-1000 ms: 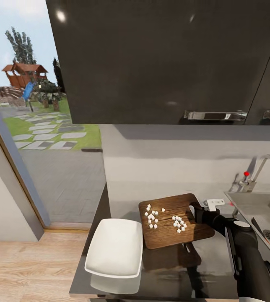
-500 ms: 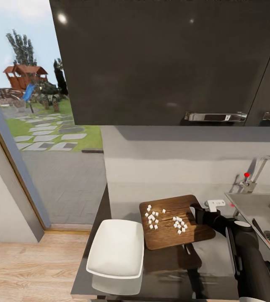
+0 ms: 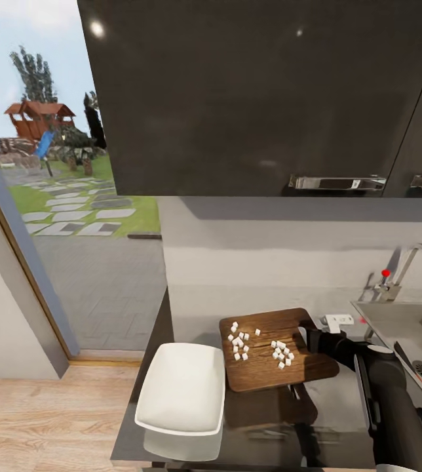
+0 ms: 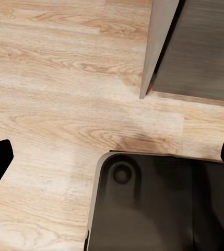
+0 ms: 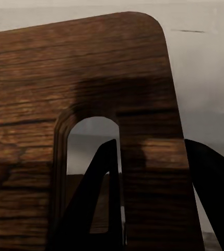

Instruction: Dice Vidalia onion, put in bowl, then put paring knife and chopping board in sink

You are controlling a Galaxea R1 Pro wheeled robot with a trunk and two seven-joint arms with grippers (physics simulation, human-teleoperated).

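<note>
Open countertop (image 3: 342, 400) right of the chopping board (image 3: 276, 351) — the bowl (image 3: 181, 387) crowds its left edge.

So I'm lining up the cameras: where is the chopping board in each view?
Head view: chopping board lower centre, raised above the countertop.
Right wrist view: board close up, right pincer clamping its handle slot.
Left wrist view: not in it.
Shared landmark: right pincer.
</note>
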